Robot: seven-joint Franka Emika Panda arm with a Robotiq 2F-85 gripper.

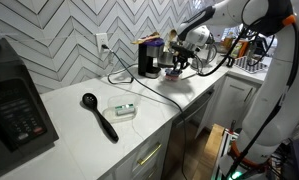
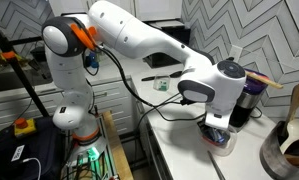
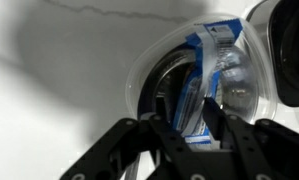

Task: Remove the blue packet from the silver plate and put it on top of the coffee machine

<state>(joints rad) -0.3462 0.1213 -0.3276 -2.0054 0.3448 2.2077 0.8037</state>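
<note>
Blue packet (image 3: 207,70) sits inside the silver plate (image 3: 139,85), tipped up on edge rather than lying flat. Its wrapper shows white panels and print on blue, but the lettering is too blurred to read in the wrist view. The pincer (image 3: 186,112) reaches into the plate from the 6 o'clock side of that view, with one dark finger on each side of the packet's lower edge. The fingers are close to it, though I cannot tell whether they actually pinch it or only flank it.

In an exterior view the pincer (image 2: 217,128) points straight down over the plate (image 2: 222,143), which rests on the white desk (image 1: 79,125). The coffee machine (image 2: 245,102) stands just beside the plate, at about 1 o'clock from it. In an exterior view the same machine (image 1: 148,58) stands against the chevron-tiled wall, with the pincer (image 1: 177,68) at its 3 o'clock side.

Farther along the desk lie a black ladle (image 1: 99,115) and a clear container (image 1: 122,110) with something green and white inside. A large black appliance (image 1: 14,110) with a button panel is at the 9 o'clock edge, its labels too small to read.
</note>
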